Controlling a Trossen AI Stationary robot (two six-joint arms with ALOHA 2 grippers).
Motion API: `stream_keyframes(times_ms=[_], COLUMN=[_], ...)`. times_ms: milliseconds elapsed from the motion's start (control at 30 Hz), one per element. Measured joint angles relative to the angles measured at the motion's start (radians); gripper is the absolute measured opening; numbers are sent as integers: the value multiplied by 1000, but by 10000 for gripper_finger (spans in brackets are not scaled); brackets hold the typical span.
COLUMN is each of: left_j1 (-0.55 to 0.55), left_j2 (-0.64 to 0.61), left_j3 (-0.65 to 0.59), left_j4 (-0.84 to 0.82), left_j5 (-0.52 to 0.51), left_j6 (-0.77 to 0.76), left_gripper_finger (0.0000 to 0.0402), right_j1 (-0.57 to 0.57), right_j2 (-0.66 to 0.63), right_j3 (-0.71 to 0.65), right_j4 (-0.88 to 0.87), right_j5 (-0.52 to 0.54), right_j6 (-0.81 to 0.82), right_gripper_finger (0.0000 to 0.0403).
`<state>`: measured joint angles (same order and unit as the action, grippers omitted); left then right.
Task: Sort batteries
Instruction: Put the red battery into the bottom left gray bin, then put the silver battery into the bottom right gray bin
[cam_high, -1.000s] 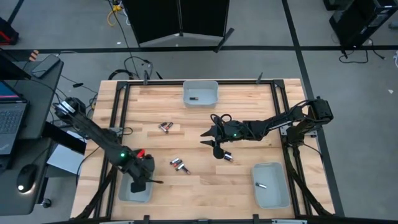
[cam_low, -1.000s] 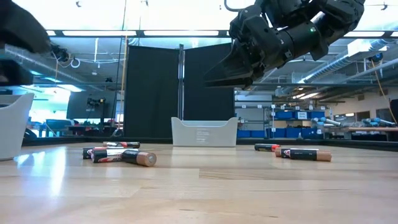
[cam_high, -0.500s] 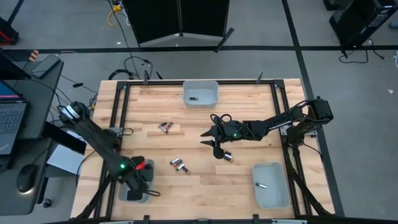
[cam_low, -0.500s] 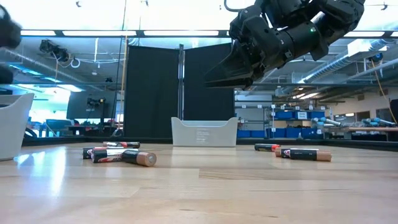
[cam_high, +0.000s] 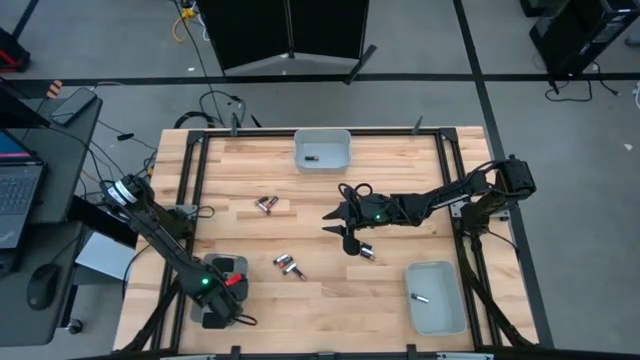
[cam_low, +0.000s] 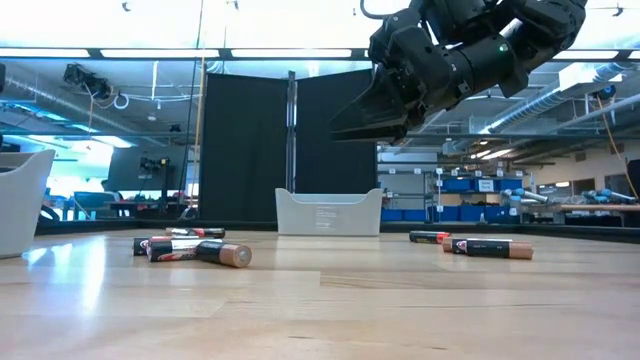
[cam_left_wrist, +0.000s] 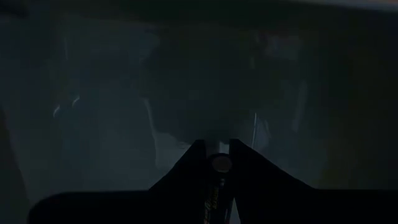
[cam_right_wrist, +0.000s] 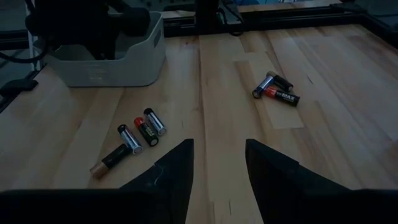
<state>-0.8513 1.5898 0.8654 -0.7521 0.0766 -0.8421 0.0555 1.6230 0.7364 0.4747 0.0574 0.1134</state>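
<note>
My left gripper (cam_high: 220, 292) points down over the pale tray (cam_high: 200, 314) at the table's near left, shut on a dark battery (cam_left_wrist: 217, 177). My right gripper (cam_high: 345, 236) hangs open above the middle of the table, holding nothing; in its wrist view the fingers (cam_right_wrist: 176, 163) stand apart over bare wood. Loose batteries lie on their sides on the table: three at far left of centre, a small group (cam_high: 288, 265) nearer, and a few just beside my right gripper. My left gripper pinches the battery between its two fingers (cam_left_wrist: 186, 171), which come from above and point down. The battery lies along the fingers, upright, with its round end (cam_left_wrist: 219, 163) showing between the tips. It hangs clear over the tray's inside.
A pale tray (cam_high: 322, 140) at the far edge holds one battery (cam_high: 311, 158). Another tray (cam_high: 447, 316) at the near right holds one battery (cam_high: 420, 298). Black frame rails (cam_high: 197, 190) run along the table's sides. Bare wood lies between the battery groups.
My left gripper has gone toward the table's near edge and down, staying shut on the battery, and now stands over the near left tray. Its arm has left the low view.
</note>
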Motion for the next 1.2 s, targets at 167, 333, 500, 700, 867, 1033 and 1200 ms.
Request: stream_keyframes(times_ms=[167, 333, 500, 700, 867, 1033, 1200], left_j1=[0, 0, 0, 0, 2, 51, 152], left_j2=[0, 0, -22, -139, -249, -278, -276], left_j3=[0, 0, 0, 0, 0, 0, 0], left_j4=[0, -4, -30, -39, -35, 17, 128], left_j5=[7, 7, 6, -99, -302, -400, -383], left_j6=[-5, -16, -62, -132, -157, -117, -21], left_gripper_finger=[106, 141, 138, 91, 30, 9, 8], right_j1=[0, 0, 0, 0, 8, 28, 49], right_j2=[0, 0, -6, -96, -192, -224, -222], right_j3=[0, 0, 0, 0, 0, 0, 1], right_j4=[0, 0, -4, -93, -203, -246, -279], right_j5=[0, 0, 0, 0, 1, 1, 1], right_j6=[0, 0, 0, 1, 1, 2, 25], right_gripper_finger=[156, 156, 156, 156, 156, 156, 156])
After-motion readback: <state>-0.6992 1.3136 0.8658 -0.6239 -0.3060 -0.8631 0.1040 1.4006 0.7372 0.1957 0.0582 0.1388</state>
